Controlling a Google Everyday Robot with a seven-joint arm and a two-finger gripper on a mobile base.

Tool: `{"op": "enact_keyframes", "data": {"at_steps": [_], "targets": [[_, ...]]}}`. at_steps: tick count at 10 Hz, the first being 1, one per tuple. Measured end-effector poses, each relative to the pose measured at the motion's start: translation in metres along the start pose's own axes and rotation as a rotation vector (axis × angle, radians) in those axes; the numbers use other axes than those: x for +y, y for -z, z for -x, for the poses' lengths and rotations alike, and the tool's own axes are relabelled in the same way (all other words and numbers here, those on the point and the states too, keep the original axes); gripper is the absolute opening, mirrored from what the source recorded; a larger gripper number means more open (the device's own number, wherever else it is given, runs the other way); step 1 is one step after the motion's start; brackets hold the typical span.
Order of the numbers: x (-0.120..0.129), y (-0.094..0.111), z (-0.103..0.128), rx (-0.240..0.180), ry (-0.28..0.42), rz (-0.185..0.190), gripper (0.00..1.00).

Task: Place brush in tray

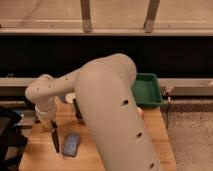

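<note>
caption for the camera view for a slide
The gripper shut on the brush over the table's left side, sponge beside it, green tray at the far right.

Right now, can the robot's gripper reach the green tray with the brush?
Probably yes. The gripper, shut on the brush, is at the left end of the table and the tray at the far right. No tall thing shows between, though the arm hides much there.
</note>
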Motion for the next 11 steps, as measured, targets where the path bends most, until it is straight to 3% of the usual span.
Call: {"op": "enact_keyframes", "data": {"at_steps": [4,7,10,11], "targets": [[-0.007,0.102,0.010,-0.180,0.030,-0.052,0.00],[-0.050,0.155,0.014,-0.314,-0.004,-0.060,0.00],[-0.108,0.201,0.001,-0.421,-0.105,-0.076,0.00],[-0.131,0.220,-0.016,-0.461,-0.167,-0.087,0.00]]}}
